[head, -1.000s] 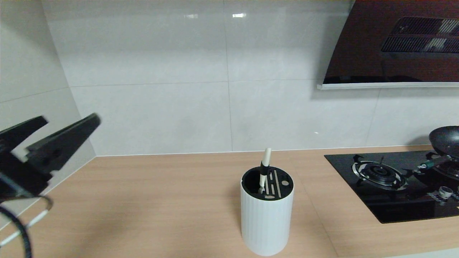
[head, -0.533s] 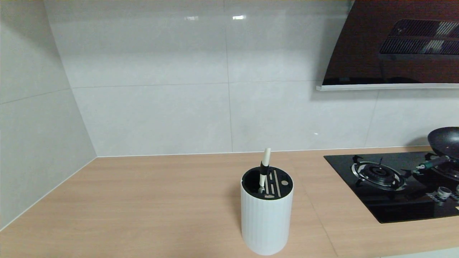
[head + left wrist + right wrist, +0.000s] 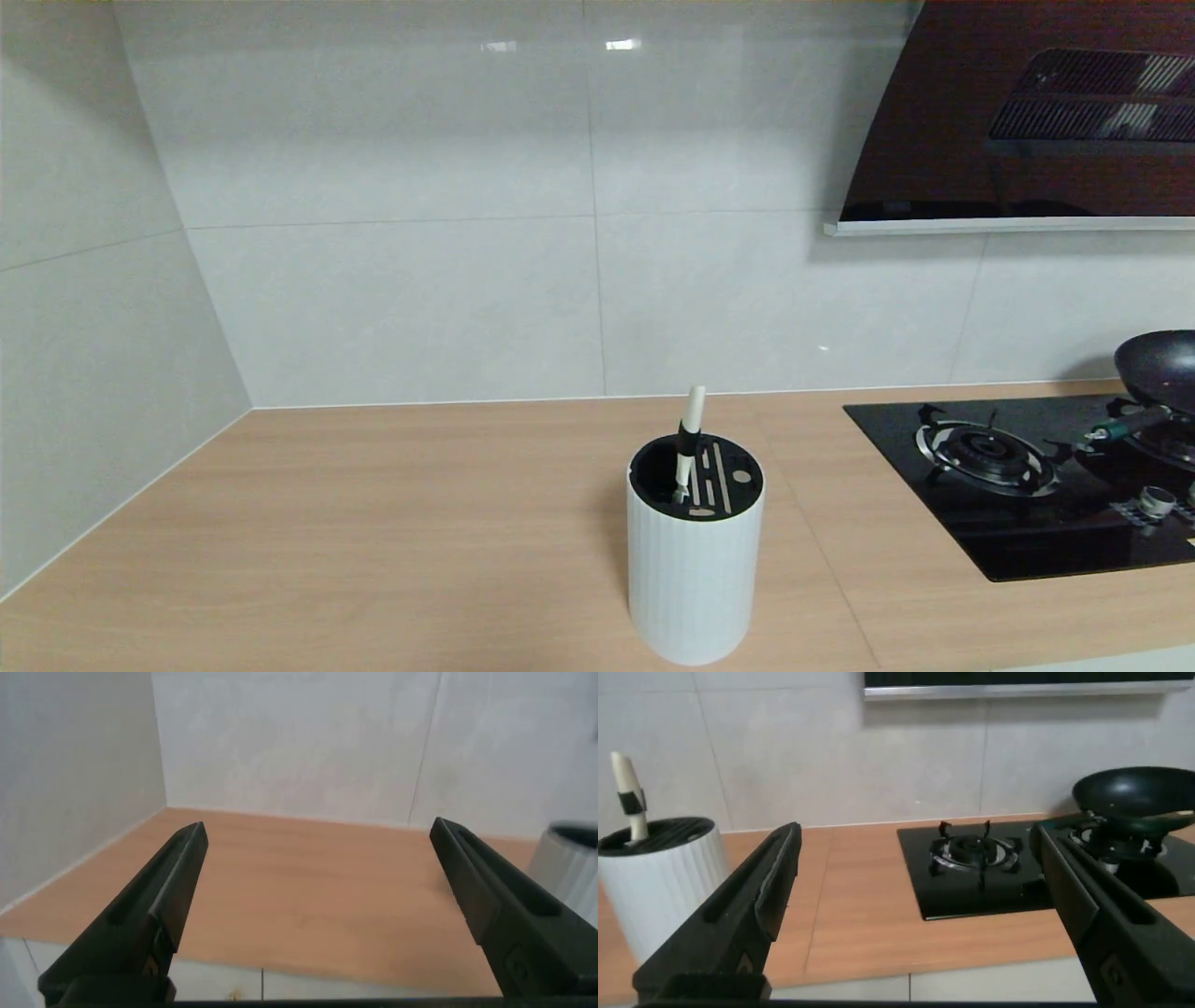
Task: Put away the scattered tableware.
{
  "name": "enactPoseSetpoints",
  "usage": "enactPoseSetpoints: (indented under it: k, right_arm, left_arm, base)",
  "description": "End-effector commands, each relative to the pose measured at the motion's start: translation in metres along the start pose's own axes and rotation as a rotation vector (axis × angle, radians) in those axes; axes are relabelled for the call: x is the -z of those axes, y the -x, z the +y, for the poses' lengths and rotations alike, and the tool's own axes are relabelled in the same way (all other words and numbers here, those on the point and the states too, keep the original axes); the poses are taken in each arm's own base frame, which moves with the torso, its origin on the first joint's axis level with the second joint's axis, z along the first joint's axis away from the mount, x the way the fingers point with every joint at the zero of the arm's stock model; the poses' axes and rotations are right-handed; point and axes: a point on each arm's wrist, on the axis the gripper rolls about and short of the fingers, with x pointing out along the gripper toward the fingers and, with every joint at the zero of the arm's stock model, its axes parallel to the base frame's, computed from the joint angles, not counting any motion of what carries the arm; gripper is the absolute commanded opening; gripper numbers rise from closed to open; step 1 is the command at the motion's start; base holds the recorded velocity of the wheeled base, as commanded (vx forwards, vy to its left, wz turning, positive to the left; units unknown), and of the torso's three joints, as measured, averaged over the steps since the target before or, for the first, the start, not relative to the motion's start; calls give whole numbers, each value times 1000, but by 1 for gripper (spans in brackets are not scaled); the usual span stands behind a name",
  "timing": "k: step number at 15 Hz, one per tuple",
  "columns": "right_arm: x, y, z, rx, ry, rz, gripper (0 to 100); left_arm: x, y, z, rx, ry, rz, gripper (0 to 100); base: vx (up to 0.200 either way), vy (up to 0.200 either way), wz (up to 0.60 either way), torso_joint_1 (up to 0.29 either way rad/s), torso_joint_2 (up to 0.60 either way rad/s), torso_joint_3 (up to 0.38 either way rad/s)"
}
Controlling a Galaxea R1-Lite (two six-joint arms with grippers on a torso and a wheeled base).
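Pale grey wall tiles back a light wooden countertop (image 3: 420, 504). From the head camera, a white ribbed utensil holder (image 3: 695, 569) stands at 6 o'clock near the counter's front edge. One cream-handled utensil (image 3: 692, 411) stands upright in its black slotted top. At 3 o'clock a black gas hob (image 3: 1018, 523) carries a dark wok (image 3: 1162, 364), with a range hood (image 3: 934, 140) at 2 o'clock. The left gripper (image 3: 318, 835) is spread wide and empty before the counter. The right gripper (image 3: 915, 835) is likewise wide and empty.

Grey-tiled walls (image 3: 401, 299), wooden counter (image 3: 373, 523), black gas hob (image 3: 990, 532) beneath a dark hood (image 3: 934, 121).
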Motion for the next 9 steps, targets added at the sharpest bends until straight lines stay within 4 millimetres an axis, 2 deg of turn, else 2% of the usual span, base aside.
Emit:
enactPoseSetpoints:
  k: [1,4,9]
  right_arm:
    - [38,-9,2,-14,5,61,100]
    - [45,-9,3,-29,-13,117,100]
    - [48,-9,4,-78,-13,149,100]
  left_arm:
    - [32,-8,-1,37,-33,59,100]
    - [45,-10,-3,123,-38,108,100]
    - [47,-9,-4,168,-76,129,100]
  base:
    - [0,0,0,0,0,0]
    - [0,0,0,0,0,0]
    - [0,0,0,0,0,0]
